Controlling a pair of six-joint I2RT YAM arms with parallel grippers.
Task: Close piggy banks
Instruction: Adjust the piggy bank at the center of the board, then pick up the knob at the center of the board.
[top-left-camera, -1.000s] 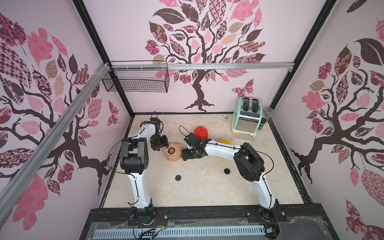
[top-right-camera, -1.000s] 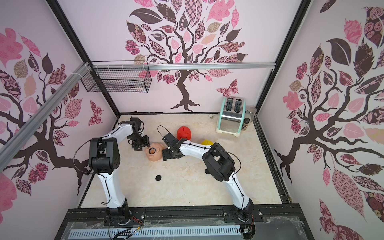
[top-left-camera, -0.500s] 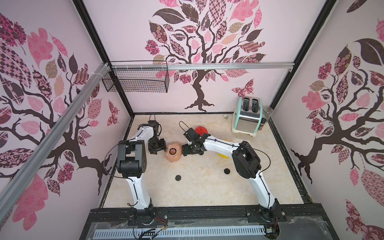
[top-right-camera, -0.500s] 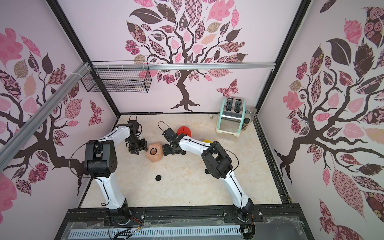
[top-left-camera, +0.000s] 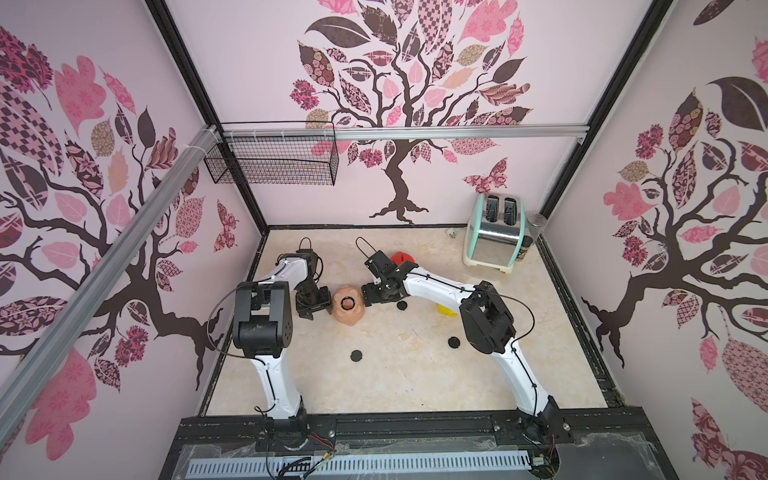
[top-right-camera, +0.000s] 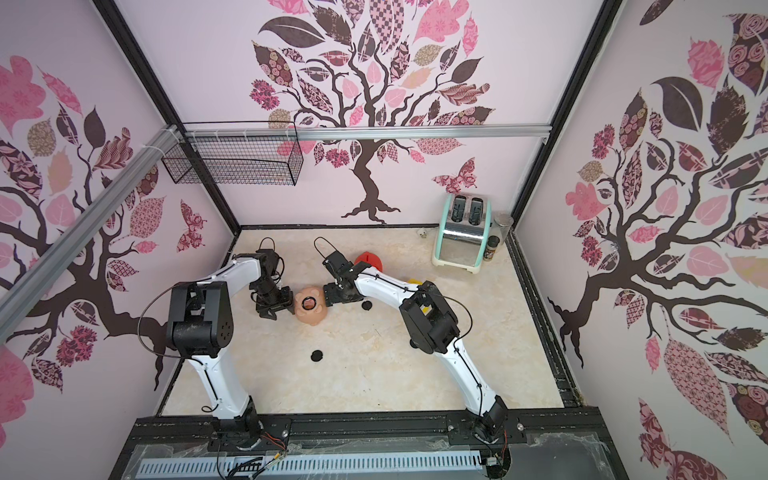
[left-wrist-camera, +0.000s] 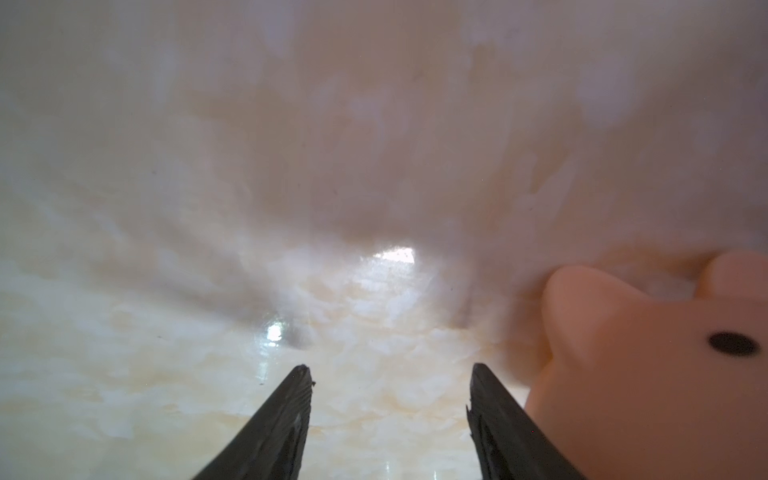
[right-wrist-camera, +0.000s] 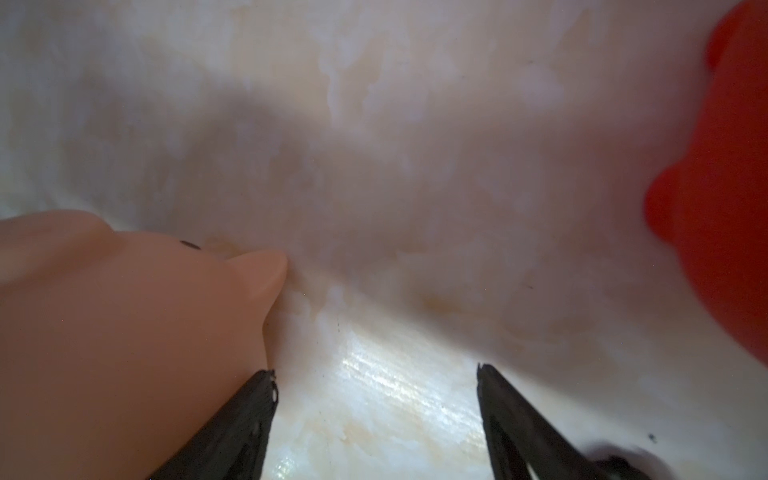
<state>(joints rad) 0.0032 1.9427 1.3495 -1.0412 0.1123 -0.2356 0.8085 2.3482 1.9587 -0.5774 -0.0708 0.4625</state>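
Note:
The peach-pink piggy bank lies belly up on the marble floor, its dark-rimmed round hole facing up. My left gripper stands open just to its left, one finger beside the pig's head, only floor between the jaws. On the pig's other side my right gripper is open too, one finger against the pig. The red piggy bank sits behind the right arm. That arm mostly hides the yellow piggy bank.
Black plug discs lie on the floor: one just right of the right gripper, one in front of the pink pig, one by the right elbow. A toaster stands back right. A wire basket hangs on the back left wall.
The left gripper came forward and down beside the pink pig. The right arm swung toward the back, uncovering a black plug beside it. The pig shifted slightly right and turned a little.

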